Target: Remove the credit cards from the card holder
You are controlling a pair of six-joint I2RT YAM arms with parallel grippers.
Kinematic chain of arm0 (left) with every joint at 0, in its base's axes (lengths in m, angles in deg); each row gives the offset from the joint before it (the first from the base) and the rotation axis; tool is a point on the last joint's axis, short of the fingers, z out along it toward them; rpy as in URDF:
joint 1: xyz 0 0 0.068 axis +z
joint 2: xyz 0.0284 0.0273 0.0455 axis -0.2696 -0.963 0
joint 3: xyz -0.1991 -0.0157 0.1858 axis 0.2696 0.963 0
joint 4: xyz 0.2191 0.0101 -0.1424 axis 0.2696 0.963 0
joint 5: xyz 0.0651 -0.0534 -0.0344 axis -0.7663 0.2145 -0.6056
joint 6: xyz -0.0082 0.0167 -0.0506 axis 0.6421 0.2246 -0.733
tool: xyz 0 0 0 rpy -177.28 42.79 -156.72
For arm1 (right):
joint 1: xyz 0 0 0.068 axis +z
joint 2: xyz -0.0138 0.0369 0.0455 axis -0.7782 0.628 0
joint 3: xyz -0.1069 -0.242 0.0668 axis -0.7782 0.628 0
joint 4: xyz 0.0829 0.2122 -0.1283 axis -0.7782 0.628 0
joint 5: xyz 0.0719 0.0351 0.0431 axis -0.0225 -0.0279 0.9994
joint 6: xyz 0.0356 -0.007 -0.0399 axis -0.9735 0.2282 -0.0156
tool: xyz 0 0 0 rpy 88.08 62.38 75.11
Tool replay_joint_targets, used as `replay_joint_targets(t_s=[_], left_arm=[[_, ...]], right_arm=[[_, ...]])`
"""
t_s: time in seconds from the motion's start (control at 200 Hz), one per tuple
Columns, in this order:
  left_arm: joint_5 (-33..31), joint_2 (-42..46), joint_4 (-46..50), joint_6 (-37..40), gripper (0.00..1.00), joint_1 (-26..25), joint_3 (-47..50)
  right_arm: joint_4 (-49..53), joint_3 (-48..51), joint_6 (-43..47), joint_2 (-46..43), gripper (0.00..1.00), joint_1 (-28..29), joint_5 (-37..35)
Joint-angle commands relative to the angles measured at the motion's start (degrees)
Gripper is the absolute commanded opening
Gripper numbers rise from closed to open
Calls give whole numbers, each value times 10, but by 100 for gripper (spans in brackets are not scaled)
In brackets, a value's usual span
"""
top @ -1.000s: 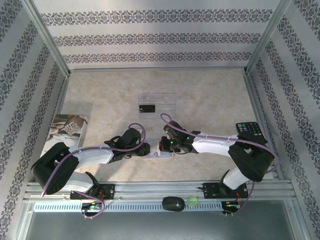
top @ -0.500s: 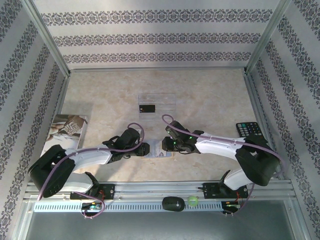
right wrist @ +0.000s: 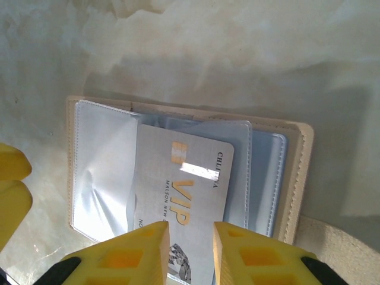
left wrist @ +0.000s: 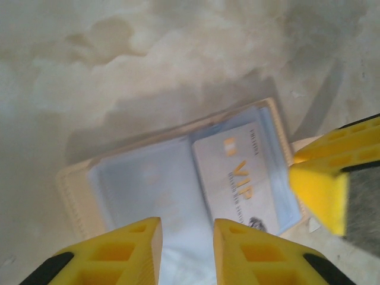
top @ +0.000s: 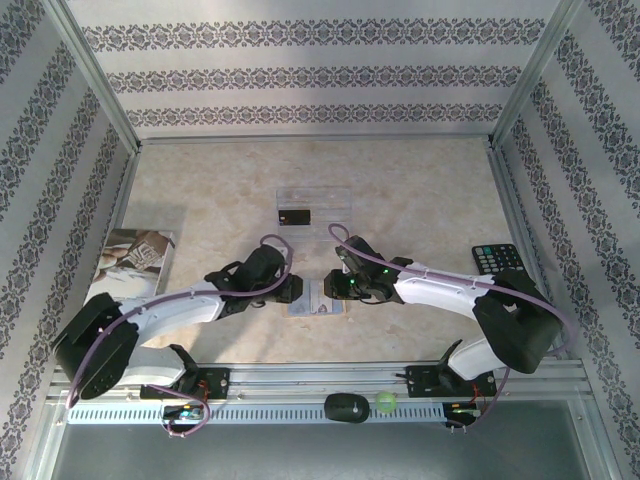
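Both arms have shifted slightly — left fingers (left wrist: 127,252) and right fingers (right wrist: 139,252) narrowly apart, poised over the open card holder (right wrist: 300,160) and its pale card (right wrist: 190,178).

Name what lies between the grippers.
The open card holder, holding a pale card, between left gripper and right gripper in the top view.

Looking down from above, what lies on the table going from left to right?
Printed paper booklet with a photo cover → small flat tan-brown card holder, lying open → black rectangular keypad device. The clear plastic tray lines up with the card holder, so I skipped it.
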Motion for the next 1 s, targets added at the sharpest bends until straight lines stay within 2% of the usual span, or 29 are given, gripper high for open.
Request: replay_joint_targets(t_s=[0.0, 0.1, 0.35, 0.64, 0.839, 0.994], left_arm=[[-19, -32, 23, 38, 26, -21, -42], [-4, -68, 11, 38, 19, -28, -56], [26, -135, -28, 16, 10, -29, -59], [18, -166, -3, -2, 4, -29, -65], [16, -160, 0, -4, 4, -29, -61], [19, -161, -4, -5, 4, -29, -59]], right_arm=[[-12, 13, 2, -10, 25, -9, 8], [-17, 21, 3, -13, 25, -14, 14], [-42, 33, 3, -8, 26, -20, 39], [-61, 32, -2, 16, 27, -22, 60], [-67, 43, -21, 15, 27, -26, 47], [-78, 44, -18, 21, 29, -27, 71]])
